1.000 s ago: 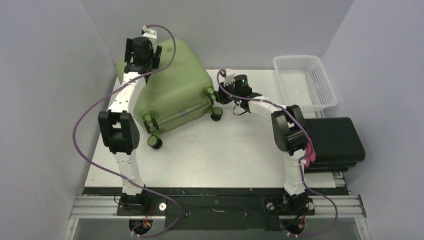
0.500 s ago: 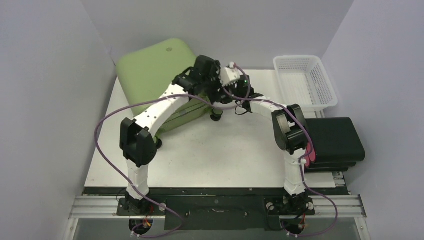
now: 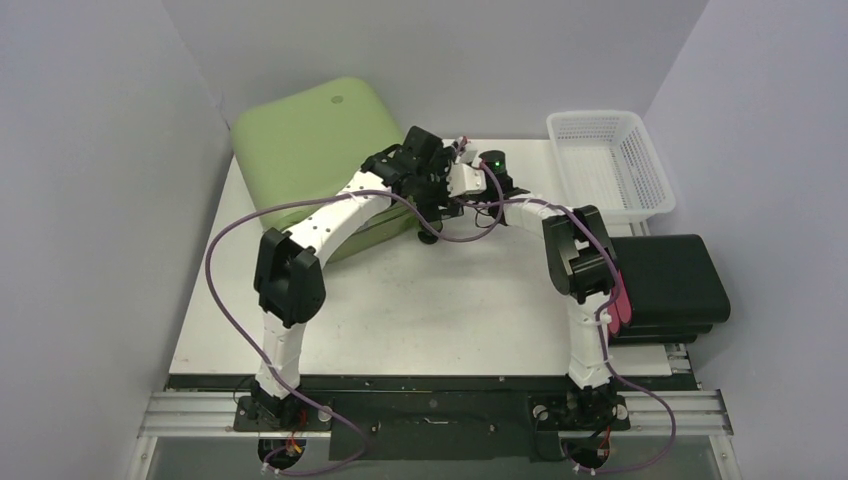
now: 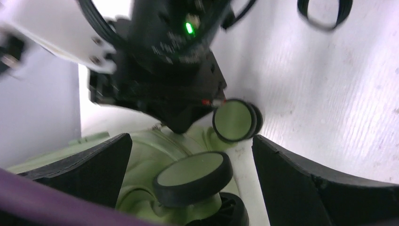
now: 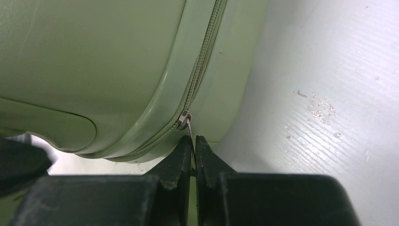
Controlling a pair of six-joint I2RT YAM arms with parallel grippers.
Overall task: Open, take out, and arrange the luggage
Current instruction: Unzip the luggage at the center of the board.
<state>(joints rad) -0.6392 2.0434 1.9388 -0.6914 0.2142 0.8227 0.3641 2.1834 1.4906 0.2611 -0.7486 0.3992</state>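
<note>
The light green luggage (image 3: 310, 140) lies at the back left of the table, broad face up. My left gripper (image 4: 192, 141) stands open at its right near corner, and a black-rimmed wheel (image 4: 195, 176) sits between its fingers (image 4: 301, 183) without touching them. A second wheel (image 4: 235, 120) shows just beyond. My right gripper (image 5: 194, 141) is shut on the metal zipper pull (image 5: 188, 123) at the luggage's rounded corner (image 5: 94, 56). The zipper (image 5: 202, 52) looks closed there. In the top view both wrists crowd together at that corner (image 3: 440, 185).
A white mesh basket (image 3: 610, 160) stands at the back right. A black case with a pink-red side (image 3: 670, 285) lies at the right edge, beside the right arm's elbow. Grey walls close in at the left, back and right. The left arm's purple cable (image 3: 230, 250) loops over the table.
My left arm has swung from the luggage's far left end across to its right near corner. The luggage has stayed with its broad face up. The right gripper stayed on the zipper pull.
</note>
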